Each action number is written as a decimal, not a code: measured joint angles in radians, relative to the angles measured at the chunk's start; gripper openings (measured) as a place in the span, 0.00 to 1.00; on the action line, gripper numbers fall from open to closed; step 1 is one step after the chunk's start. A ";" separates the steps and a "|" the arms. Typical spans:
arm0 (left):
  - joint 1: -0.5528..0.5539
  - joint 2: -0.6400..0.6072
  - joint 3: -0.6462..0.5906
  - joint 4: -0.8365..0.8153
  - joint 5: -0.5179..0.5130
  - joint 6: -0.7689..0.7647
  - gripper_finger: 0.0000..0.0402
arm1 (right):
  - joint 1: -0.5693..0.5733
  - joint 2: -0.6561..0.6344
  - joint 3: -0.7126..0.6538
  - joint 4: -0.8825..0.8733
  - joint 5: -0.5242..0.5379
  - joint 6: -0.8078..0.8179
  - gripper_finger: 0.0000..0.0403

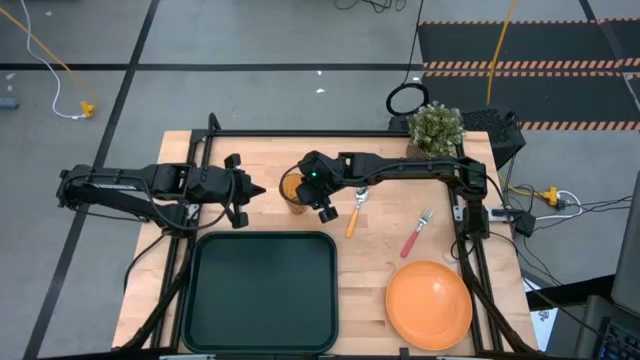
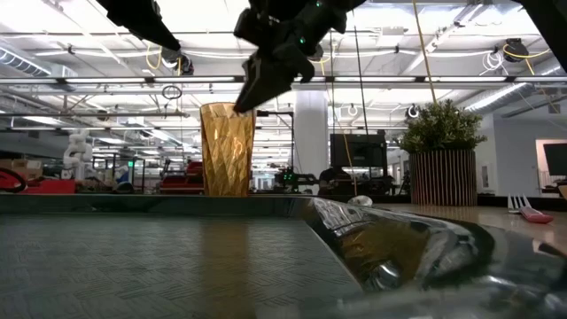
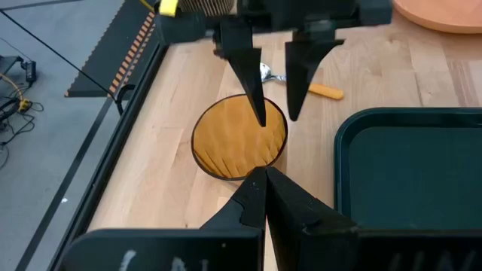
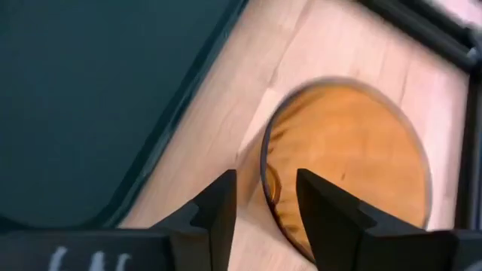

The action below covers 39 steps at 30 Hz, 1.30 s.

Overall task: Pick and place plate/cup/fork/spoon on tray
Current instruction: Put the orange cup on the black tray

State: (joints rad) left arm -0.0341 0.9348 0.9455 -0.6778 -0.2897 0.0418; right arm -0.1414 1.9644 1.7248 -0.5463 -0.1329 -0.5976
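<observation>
The amber cup (image 1: 291,190) stands upright on the wooden table just beyond the tray's (image 1: 262,290) far edge. My right gripper (image 3: 276,119) is open and slants down over the cup's right rim (image 4: 265,177). One finger (image 3: 256,98) is inside the cup and the other (image 3: 295,90) outside, with a gap showing on each side. My left gripper (image 3: 260,188) is shut and hangs in the air just left of the cup, holding nothing. The spoon (image 1: 355,212), the fork (image 1: 417,233) and the orange plate (image 1: 429,303) lie on the table to the right.
A potted plant (image 1: 436,127) stands at the table's far right corner. The table's black frame rails (image 1: 300,133) run along its far and side edges. Bare wood lies between the tray and the plate.
</observation>
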 joint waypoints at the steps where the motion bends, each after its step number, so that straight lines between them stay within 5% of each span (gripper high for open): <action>1: 0.000 0.000 0.000 0.001 0.000 0.000 0.01 | -0.001 0.002 0.000 0.002 0.001 -0.005 0.30; 11: -0.001 0.000 0.000 0.041 0.000 -0.004 0.01 | 0.005 -0.016 0.000 -0.015 0.008 -0.053 0.02; 18: -0.024 0.024 -0.001 0.112 0.000 0.020 0.06 | 0.041 -0.084 0.000 -0.008 0.082 -0.059 0.01; 25: -0.091 0.078 -0.001 0.243 -0.001 0.094 0.28 | 0.091 -0.144 0.000 -0.062 0.076 -0.012 0.00; 32: -0.159 0.153 0.035 0.290 0.026 0.204 0.50 | 0.100 -0.159 0.000 -0.138 -0.073 0.038 0.00; 39: -0.164 0.296 0.160 0.158 0.120 0.271 0.49 | 0.100 -0.158 0.000 -0.158 -0.194 0.063 0.00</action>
State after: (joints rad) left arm -0.1986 1.2311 1.1058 -0.5195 -0.1693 0.3130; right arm -0.0410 1.8065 1.7252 -0.7039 -0.3266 -0.5347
